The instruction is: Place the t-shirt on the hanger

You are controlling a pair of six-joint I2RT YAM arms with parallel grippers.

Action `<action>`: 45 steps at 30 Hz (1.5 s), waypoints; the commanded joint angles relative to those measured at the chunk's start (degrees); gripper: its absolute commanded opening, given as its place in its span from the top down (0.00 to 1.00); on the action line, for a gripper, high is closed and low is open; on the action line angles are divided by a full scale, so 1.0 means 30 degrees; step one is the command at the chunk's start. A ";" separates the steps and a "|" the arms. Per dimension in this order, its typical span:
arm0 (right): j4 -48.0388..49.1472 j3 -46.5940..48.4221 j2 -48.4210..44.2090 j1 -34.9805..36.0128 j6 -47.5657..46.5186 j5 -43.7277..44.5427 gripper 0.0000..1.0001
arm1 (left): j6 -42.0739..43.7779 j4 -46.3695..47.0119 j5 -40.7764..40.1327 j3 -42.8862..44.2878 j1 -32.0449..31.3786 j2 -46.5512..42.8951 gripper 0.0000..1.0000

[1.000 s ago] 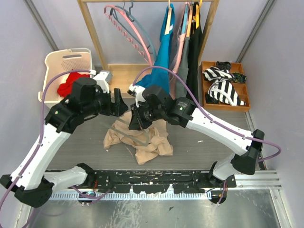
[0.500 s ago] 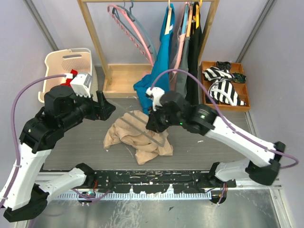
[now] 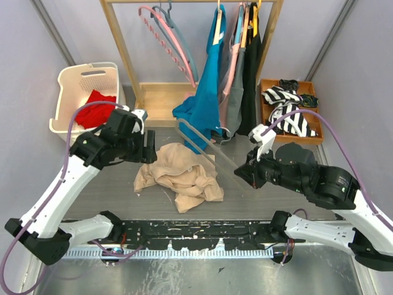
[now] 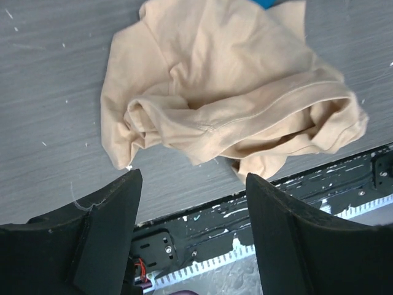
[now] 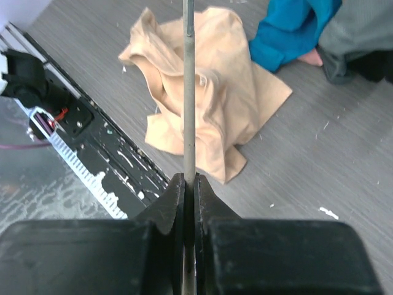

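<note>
The beige t-shirt (image 3: 180,177) lies crumpled on the grey table; it also shows in the left wrist view (image 4: 227,104) and the right wrist view (image 5: 209,92). My right gripper (image 3: 244,172) is shut on the pale grey hanger (image 3: 202,145) and holds it up above the table, right of the shirt; in the right wrist view the hanger (image 5: 189,92) runs straight out from the shut jaws (image 5: 189,181). My left gripper (image 3: 149,146) is open and empty, hovering above the shirt's left edge (image 4: 193,203).
A wooden rack (image 3: 123,43) at the back holds a pink hanger (image 3: 164,43), a teal garment (image 3: 206,92) and dark clothes. A white basket (image 3: 70,80) with red cloth (image 3: 97,104) stands back left. A wooden tray (image 3: 265,114) with striped cloth stands back right.
My right gripper pulled back to the right, lifting the hanger off the shirt. My left arm moved down and nearer the shirt, still open.
</note>
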 commanded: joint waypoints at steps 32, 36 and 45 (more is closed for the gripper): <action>-0.0970 -0.4117 -0.7357 0.0058 0.3983 -0.4901 0.99 | -0.3272 0.4620 -0.6662 -0.6393 -0.4749 0.2185 0.40; -0.0944 -0.4630 -0.7415 0.0047 0.3998 -0.5128 0.99 | -0.3077 0.5481 -0.7102 -0.6286 -0.4723 0.2673 0.55; -0.1635 -0.4742 -0.6036 0.0041 0.2621 -0.4850 0.99 | -0.2794 0.5582 -0.6494 -0.5762 -0.4728 0.3809 0.85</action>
